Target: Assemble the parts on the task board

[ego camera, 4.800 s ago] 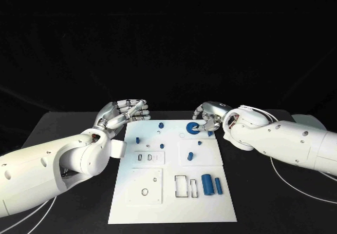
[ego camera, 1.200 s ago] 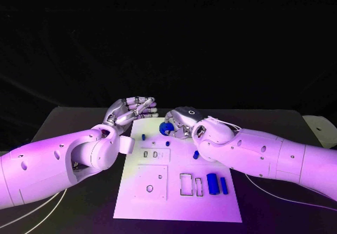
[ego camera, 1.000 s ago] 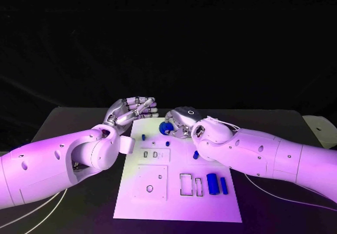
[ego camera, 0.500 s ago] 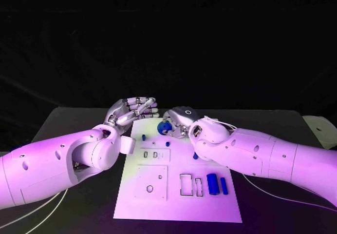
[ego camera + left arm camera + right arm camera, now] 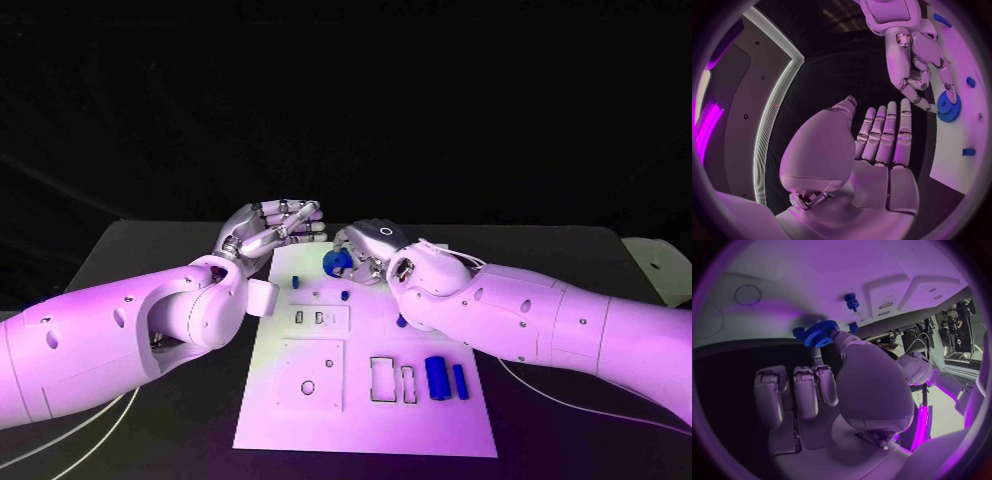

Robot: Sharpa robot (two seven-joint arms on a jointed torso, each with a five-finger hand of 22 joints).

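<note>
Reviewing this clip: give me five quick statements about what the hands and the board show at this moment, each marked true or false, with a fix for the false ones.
1. The right hand holds a blue gear. True.
2. The left hand holds a blue part. False: it holds nothing, and its fingers lie straight, side by side, in the left wrist view.
3. The gear is at the far end of the white board. True.
4. Two long blue cylinders lie side by side toward the near end of the board, on the right arm's side. True.
5. The left hand presses down on the middle of the board. False: it is by the board's far corner on the left arm's side.
</note>
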